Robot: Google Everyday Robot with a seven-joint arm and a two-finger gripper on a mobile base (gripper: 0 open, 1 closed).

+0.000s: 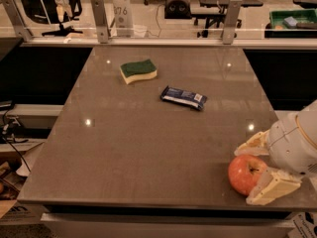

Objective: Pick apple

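My end effector (244, 176) is at the near right corner of the counter (148, 148). It is partly closed, with one finger on the far side of the apple (241, 170) and one on the near side. The apple rests on the counter between them, not yet clamped or lifted. I judge the approach done, with closing and raising left. The sponge (138, 71) and the wrapped bar (184, 97) lie well apart from me.
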